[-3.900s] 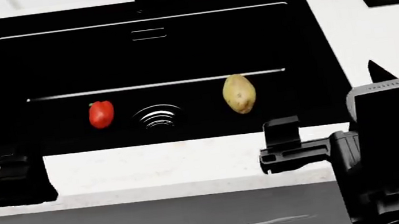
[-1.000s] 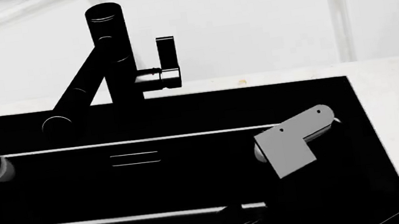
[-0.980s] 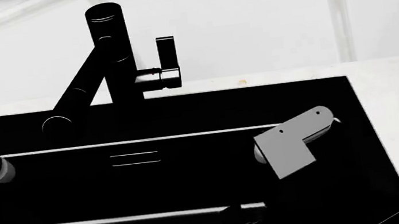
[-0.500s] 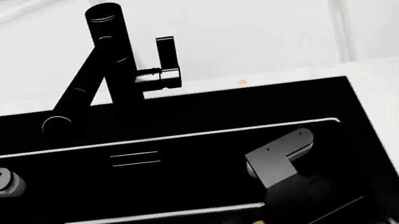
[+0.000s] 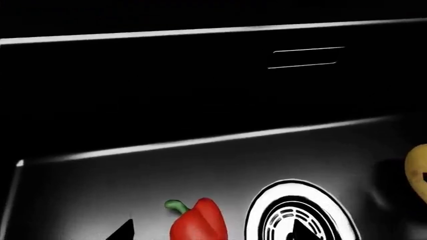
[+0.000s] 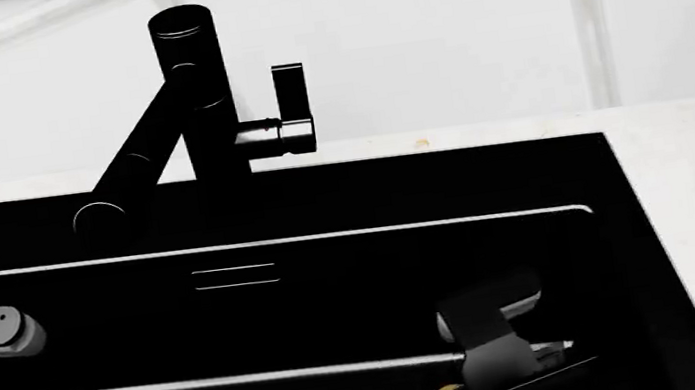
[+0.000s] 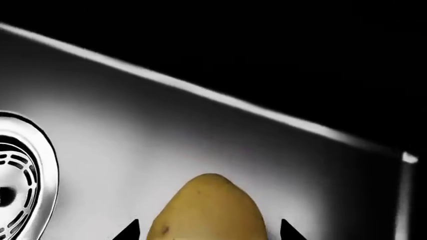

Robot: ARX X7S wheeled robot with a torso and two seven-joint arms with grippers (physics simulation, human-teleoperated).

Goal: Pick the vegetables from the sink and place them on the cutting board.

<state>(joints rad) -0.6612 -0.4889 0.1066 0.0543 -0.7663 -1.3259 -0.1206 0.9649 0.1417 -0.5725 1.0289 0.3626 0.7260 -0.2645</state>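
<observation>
Black-walled sink (image 6: 624, 249) now holds both lowered arms: each released hand straddles its vegetable, potato (image 7: 208, 210) and pepper (image 5: 198, 222), nearly ready to grasp.

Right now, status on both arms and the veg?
Both grippers open, down in the sink. Right fingertips straddle the potato; left fingertips either side of the pepper. Nothing gripped. Nothing blocking; board out of view.

light: even, bright | sink (image 6: 333, 288): near-black, glinting edges | focus: sharp
</observation>
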